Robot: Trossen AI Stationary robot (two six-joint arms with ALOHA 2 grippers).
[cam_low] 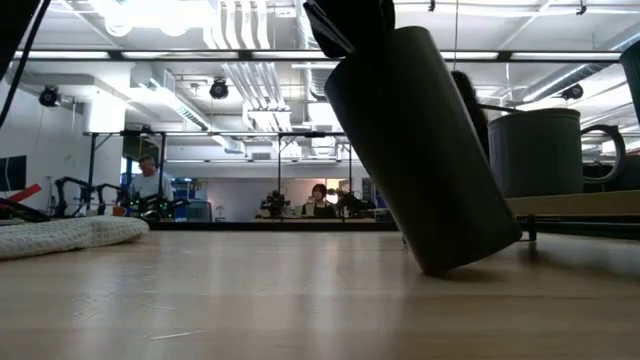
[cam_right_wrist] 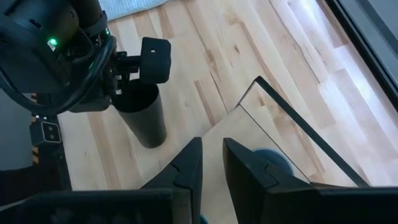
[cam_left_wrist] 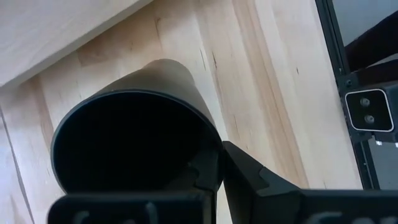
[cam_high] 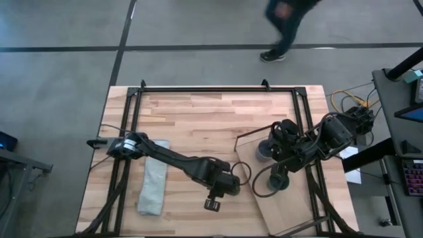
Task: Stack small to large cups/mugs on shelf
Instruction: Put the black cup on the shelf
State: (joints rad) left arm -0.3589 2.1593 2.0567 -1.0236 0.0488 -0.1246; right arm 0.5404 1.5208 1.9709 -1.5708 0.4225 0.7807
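The black cup (cam_low: pixel 420 150) leans tilted on the tabletop in front of the shelf. It also shows from above (cam_high: pixel 242 172) and fills the left wrist view (cam_left_wrist: pixel 130 143). My left gripper (cam_high: pixel 231 182) is shut on it. The shelf (cam_high: pixel 291 198) is a pale board with a thin dark wire frame. On it stands the blue-grey mug (cam_low: pixel 535 150), handle to the side. A dark cup (cam_high: pixel 268 183) sits near the board's middle. My right gripper (cam_right_wrist: pixel 211 163) hovers over the shelf's far-left corner beside the mug (cam_right_wrist: pixel 273 158), fingers narrowly open, holding nothing. My left gripper holds the black cup by its rim (cam_left_wrist: pixel 214 146), one finger inside the mouth and the other finger (cam_left_wrist: pixel 249 171) outside against the wall. The cup is tilted, its top leaning toward the table's left. Its lower edge (cam_low: pixel 450 268) is on the tabletop.
A grey folded cloth (cam_high: pixel 153 186) lies near the table's left side, under the left arm. Dark metal rails (cam_high: pixel 218 88) run along the table's far and side edges. A person (cam_high: pixel 287 26) walks past beyond the far edge. Bare tabletop lies toward the far side.
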